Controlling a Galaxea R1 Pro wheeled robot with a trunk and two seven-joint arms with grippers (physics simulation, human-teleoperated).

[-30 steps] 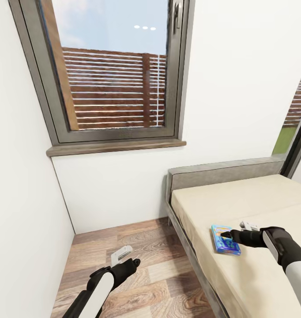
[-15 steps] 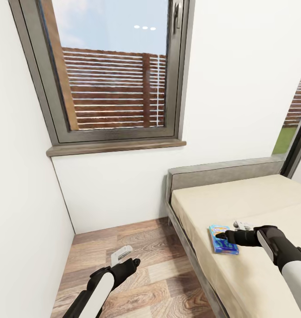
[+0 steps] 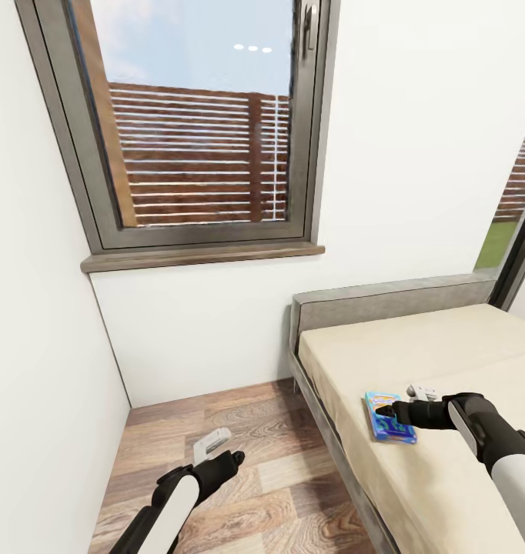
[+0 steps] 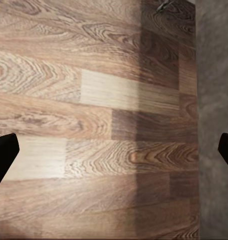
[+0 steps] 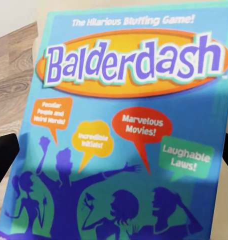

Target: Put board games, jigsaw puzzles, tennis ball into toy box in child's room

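Collecting the board games from the bed is judged to be the step in hand: the light blue "Balderdash" game box lies flat near the bed's floor-side edge, and the right gripper is directly over it with its jaws spread wide, clamped on its side edges. Lifting the box and carrying it away are called for next; open sheet surrounds the box. The left gripper is held apart over the wood floor.
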